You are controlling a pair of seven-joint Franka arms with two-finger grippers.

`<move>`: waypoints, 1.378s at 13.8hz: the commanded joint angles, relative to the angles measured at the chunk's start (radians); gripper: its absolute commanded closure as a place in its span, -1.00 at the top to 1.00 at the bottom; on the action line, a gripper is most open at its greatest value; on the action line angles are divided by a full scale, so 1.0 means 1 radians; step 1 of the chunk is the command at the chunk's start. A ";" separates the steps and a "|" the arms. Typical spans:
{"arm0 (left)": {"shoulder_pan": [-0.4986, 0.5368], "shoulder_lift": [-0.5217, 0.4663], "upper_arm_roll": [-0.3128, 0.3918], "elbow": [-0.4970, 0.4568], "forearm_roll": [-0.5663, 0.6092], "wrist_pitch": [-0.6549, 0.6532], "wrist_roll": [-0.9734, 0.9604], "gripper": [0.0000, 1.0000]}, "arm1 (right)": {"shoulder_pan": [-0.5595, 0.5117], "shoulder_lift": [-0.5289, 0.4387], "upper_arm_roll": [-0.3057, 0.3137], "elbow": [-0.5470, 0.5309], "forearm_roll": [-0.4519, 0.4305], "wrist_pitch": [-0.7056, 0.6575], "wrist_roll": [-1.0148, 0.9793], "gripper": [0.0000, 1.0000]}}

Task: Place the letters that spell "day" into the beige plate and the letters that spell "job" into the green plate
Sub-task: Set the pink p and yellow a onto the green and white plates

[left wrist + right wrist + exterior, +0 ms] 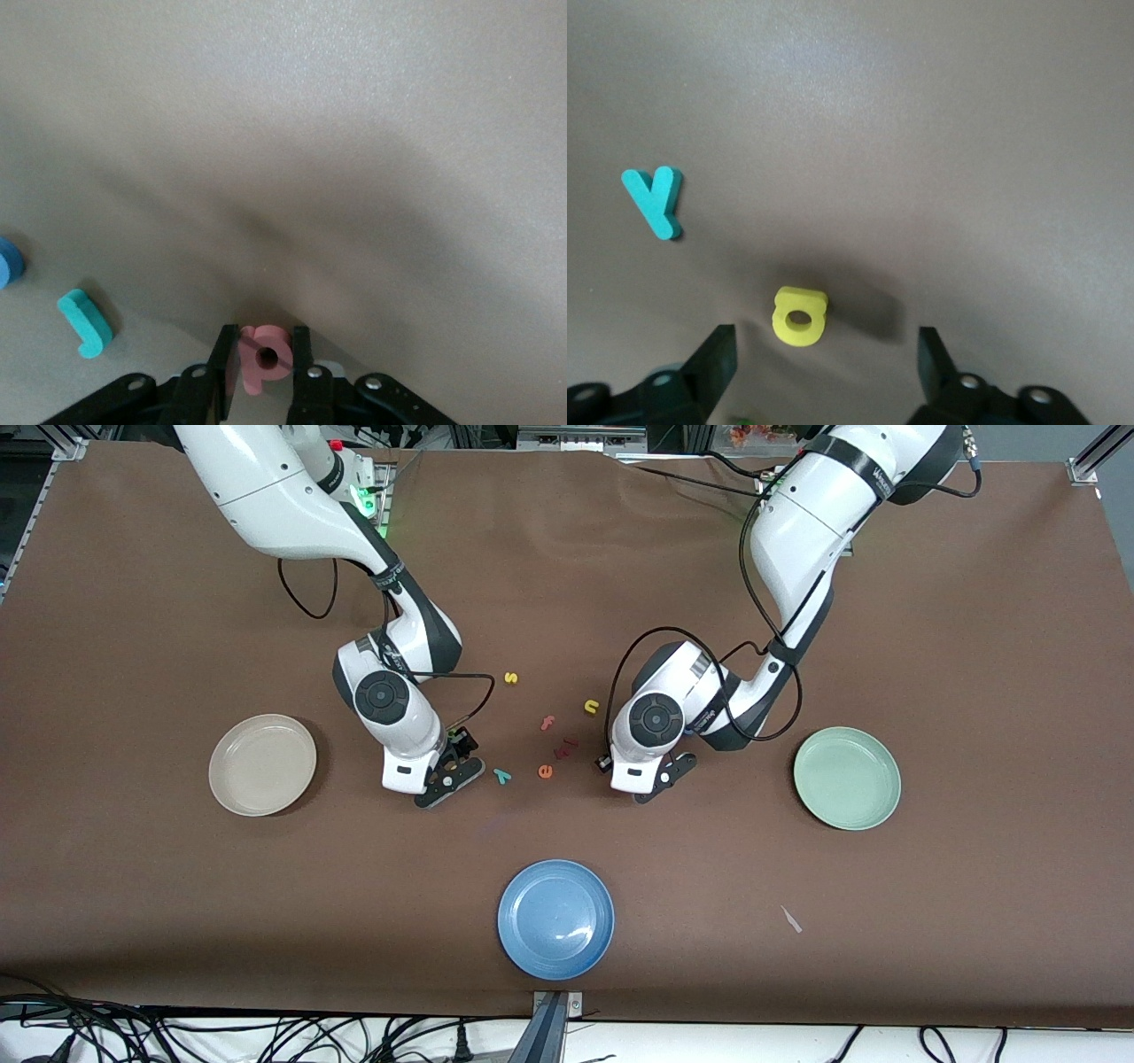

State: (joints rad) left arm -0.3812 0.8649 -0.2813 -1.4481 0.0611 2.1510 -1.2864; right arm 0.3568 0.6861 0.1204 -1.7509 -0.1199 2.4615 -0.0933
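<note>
Plates are met first: the beige plate [262,764] lies toward the right arm's end of the table, the green plate [847,778] toward the left arm's end, the blue plate [555,919] nearest the front camera — bare cloth around all three. Between them both arms are lowered to the letters. The right gripper [824,354] is spread wide, the yellow a [799,315] lying flat between its fingers; the teal y [655,201] lies beside, apart. The left gripper [266,359] is pinched on the salmon b [262,356], which lies flat; the teal j [85,322] lies near. The green plate is nearer the left arm, the way judged open.
</note>
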 commanded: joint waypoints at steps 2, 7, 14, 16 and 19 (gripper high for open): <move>0.005 -0.010 0.005 0.029 0.022 -0.070 0.002 -1.00 | 0.019 0.039 0.004 0.065 -0.014 0.004 -0.011 0.68; 0.088 -0.134 0.005 0.031 0.023 -0.294 0.178 -1.00 | 0.025 0.062 0.004 0.076 -0.017 0.004 -0.017 0.61; 0.333 -0.202 0.007 0.011 0.034 -0.491 0.689 -1.00 | 0.019 0.061 0.001 0.076 -0.023 0.004 -0.022 0.15; 0.390 -0.202 0.007 0.006 0.051 -0.502 0.862 -1.00 | 0.018 0.061 0.001 0.076 -0.021 0.002 -0.022 -0.04; 0.498 -0.190 0.007 -0.002 0.054 -0.497 1.123 -1.00 | 0.019 0.062 0.002 0.073 -0.018 0.001 -0.003 -0.34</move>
State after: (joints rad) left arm 0.0600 0.6899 -0.2610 -1.4233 0.0863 1.6602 -0.3188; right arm 0.3795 0.7320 0.1149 -1.6903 -0.1291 2.4621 -0.1007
